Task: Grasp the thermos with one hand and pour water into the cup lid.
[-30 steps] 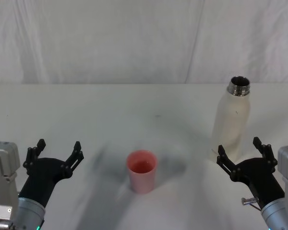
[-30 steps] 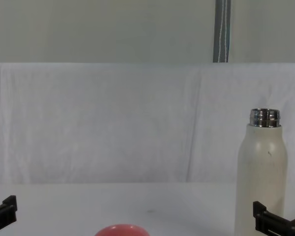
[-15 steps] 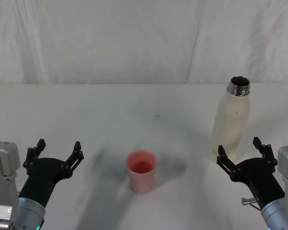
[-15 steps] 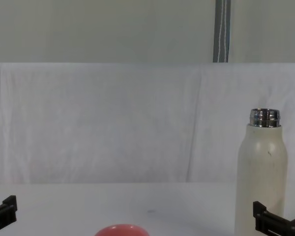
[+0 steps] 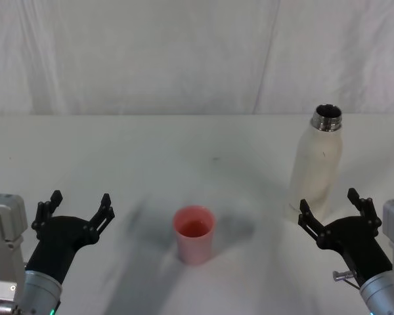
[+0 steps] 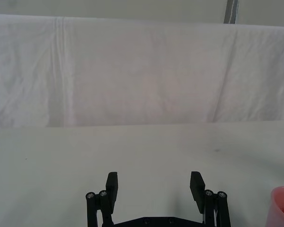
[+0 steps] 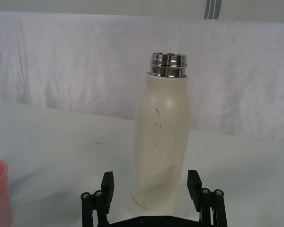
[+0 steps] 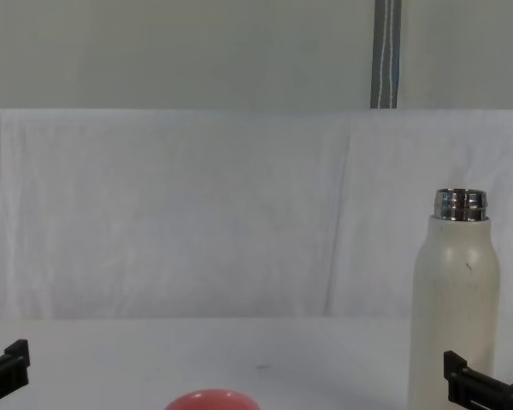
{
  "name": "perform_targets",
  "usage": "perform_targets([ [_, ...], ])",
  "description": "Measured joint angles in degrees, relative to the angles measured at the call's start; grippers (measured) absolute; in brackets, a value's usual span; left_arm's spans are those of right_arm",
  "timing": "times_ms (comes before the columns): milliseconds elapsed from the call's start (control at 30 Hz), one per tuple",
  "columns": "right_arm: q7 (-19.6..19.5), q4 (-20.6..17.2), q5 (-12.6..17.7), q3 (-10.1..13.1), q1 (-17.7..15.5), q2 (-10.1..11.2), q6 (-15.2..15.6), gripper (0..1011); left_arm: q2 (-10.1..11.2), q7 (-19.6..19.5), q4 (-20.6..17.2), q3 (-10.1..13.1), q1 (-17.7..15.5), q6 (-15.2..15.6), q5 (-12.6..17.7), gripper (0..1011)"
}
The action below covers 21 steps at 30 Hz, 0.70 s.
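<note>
At lower right of the head view, the right claw [image 5: 335, 209] sits spread just before the upright thermos [image 5: 317, 164], the left claw [image 5: 75, 207] spread at lower left, cup lid [image 5: 195, 234] between.

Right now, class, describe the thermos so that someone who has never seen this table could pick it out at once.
On the white table, look to the robot's right side, just beyond the open right gripper. There the thermos stands upright, cream-white with a shiny steel neck and no cap. It is far taller than the small pink cup lid near the table's middle.
</note>
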Motion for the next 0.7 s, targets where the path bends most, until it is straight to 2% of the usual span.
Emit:
perform_targets([
  [700,5.57,0.01,0.98,3.08,1.63,-1.43,2.66,1000,-0.01,0.00,0.00,0.00,0.00,0.00,0.00,1001],
])
